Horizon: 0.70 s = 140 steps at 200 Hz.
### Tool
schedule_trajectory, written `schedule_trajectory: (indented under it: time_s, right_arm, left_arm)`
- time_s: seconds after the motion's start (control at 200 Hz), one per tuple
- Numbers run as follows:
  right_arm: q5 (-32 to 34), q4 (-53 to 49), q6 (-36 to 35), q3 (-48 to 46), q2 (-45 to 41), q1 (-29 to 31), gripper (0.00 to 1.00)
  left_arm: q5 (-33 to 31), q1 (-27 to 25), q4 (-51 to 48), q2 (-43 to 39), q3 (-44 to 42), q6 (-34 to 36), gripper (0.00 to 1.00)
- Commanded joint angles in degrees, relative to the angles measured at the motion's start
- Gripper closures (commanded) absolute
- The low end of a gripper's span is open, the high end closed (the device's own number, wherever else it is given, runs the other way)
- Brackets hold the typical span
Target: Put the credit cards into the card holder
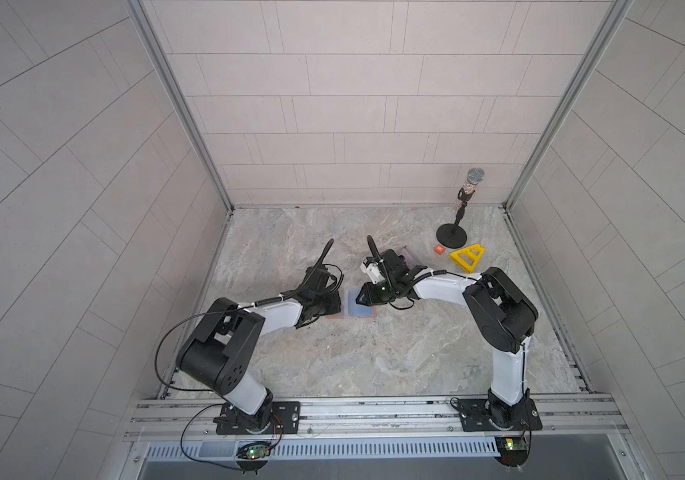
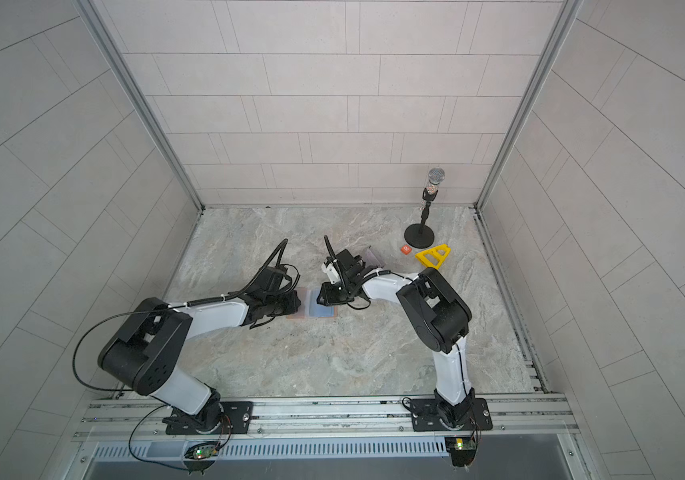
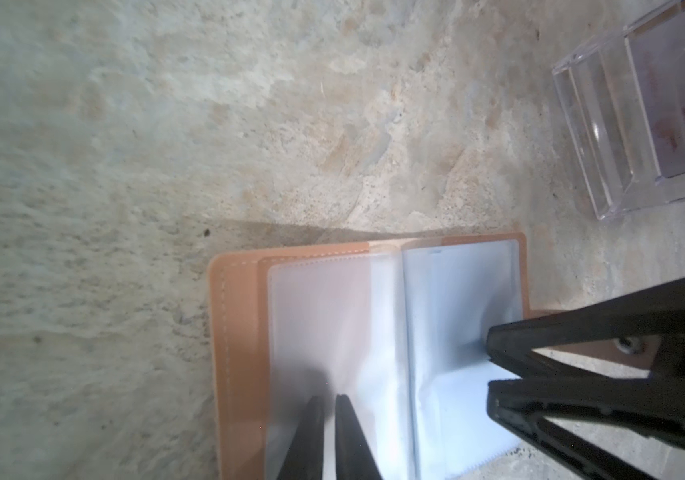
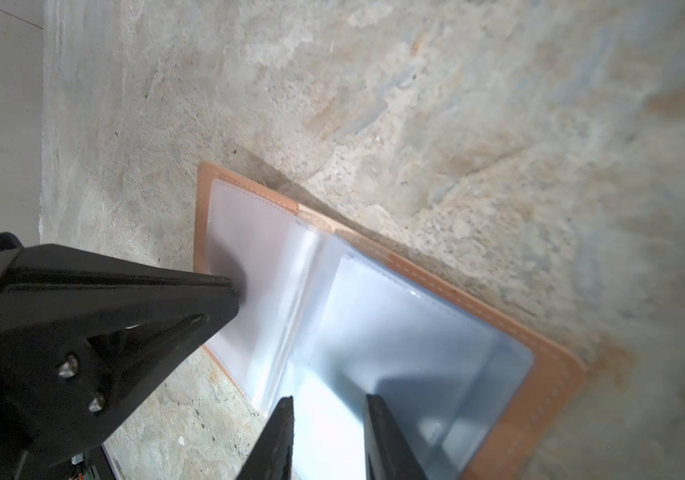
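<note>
While the card holder [image 1: 352, 308] lies open on the worktop [image 1: 374, 365] between the arms, press its left sleeve flat with the left hand [image 3: 329, 400], which is nearly shut. The right hand [image 4: 329, 401], jaws part-way apart and clamping nothing visible, should push the whitish-blue card [image 4: 415, 345] squarely into the right sleeve. Only the left wrist view shows the clear box [image 3: 606, 124] plainly; the 2 top views hide the fingertips.
</note>
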Motion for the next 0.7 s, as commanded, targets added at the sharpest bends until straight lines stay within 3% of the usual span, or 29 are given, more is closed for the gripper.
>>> schedule_trajectory:
  time_s: [0.0, 0.34, 0.696]
  right_arm:
    - [-1.0, -1.3, -0.5, -0.5, -4.0, -0.2, 0.68]
    - [-2.0, -1.3, -0.4, -0.6, -8.7, -0.3, 0.64]
    - [3.0, -4.6, -3.1, -1.7, -14.3, -3.2, 0.62]
  left_arm:
    - [1.7, 0.3, -5.1, -2.8, 1.4, 1.7, 0.85]
    - [7.0, 0.3, -7.6, -7.8, 4.9, 2.6, 0.76]
    - [9.4, 0.2, -8.7, -10.1, 7.3, 3.2, 0.71]
